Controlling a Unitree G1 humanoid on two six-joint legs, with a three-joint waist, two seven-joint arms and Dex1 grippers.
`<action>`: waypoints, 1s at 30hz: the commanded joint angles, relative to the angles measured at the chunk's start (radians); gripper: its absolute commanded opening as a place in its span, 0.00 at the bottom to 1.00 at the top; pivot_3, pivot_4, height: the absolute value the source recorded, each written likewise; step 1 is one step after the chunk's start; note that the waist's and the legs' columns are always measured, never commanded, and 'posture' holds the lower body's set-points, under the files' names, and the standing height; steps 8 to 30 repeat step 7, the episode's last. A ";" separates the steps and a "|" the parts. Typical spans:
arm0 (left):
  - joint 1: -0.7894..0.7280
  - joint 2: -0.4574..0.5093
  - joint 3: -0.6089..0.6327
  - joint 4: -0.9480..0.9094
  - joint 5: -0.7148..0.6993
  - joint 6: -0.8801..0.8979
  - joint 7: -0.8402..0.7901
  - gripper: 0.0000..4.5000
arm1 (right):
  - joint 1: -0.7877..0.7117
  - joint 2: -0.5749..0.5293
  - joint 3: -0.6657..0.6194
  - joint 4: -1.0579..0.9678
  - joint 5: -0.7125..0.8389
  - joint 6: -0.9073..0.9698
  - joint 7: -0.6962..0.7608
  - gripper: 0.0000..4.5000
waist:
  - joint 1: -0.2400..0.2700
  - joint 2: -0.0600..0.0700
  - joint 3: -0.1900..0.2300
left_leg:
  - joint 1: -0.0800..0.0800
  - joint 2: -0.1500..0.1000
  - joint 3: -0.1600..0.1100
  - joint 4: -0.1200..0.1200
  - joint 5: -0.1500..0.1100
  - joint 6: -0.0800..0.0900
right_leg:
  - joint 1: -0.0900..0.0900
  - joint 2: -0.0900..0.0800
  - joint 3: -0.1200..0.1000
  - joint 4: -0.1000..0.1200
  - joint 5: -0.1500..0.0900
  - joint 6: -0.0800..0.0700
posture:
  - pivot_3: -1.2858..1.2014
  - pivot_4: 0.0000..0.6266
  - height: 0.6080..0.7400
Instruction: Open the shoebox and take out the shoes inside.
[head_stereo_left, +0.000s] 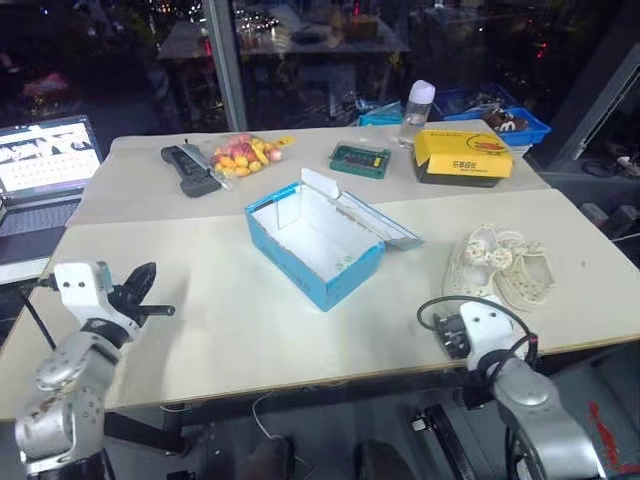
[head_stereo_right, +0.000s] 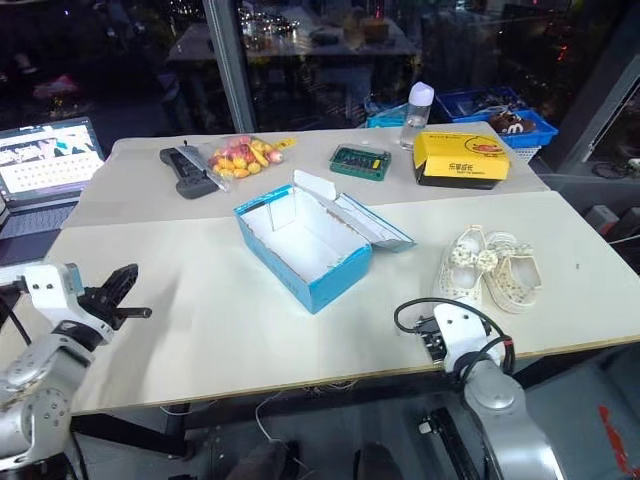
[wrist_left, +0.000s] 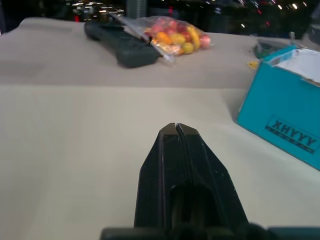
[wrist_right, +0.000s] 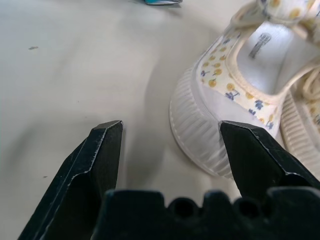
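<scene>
Dark glass and dim shelving stand behind a pale tabletop that takes up most of the room in front of me. Off its far left edge sits a laptop with a lit screen. Nearer, at the table's left front edge, the left gripper hangs just above the surface with its two black fingers pressed tight together, gripping nothing. Further back on the left lie a black remote-like device and, touching it, a clear bag of toy fruit.

Near the middle of the table rests the shoebox, bright blue with dark lettering on its side, its lid flipped back and its white inside bare. Behind it lies a small green box, and further right a clear bottle stands upright next to a yellow box. A blue basket sits beyond that, off the table's back corner.

To the right of the shoebox, well apart from it, the shoes lie side by side on the table, cream-white with bows and a small flower print. The right gripper is low over the table just in front of them, its fingers spread wide and holding nothing; one shoe's ribbed heel sits close beside one fingertip.
</scene>
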 joint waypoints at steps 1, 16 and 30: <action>0.015 -0.041 -0.004 0.008 0.028 -0.060 0.040 0.00 | 0.000 0.033 -0.017 0.025 -0.013 -0.044 0.000 0.81 | 0.000 -0.002 -0.001 | 0.000 0.000 0.000 0.000 0.000 0.000 | 0.001 0.000 0.000 0.000 0.000 0.000 | 0.52 0.24 0.87; 0.040 -0.093 -0.021 0.011 0.057 -0.101 0.081 0.00 | 0.002 0.055 -0.035 0.030 -0.030 -0.059 0.007 0.81 | 0.000 -0.004 -0.002 | 0.001 -0.001 0.000 0.001 0.000 0.000 | 0.003 -0.001 0.000 -0.001 0.003 0.004 | 0.52 0.24 0.87; 0.040 -0.093 -0.021 0.011 0.057 -0.101 0.081 0.00 | 0.002 0.055 -0.035 0.030 -0.030 -0.059 0.007 0.81 | 0.000 -0.004 -0.002 | 0.001 -0.001 0.000 0.001 0.000 0.000 | 0.003 -0.001 0.000 -0.001 0.003 0.004 | 0.52 0.24 0.87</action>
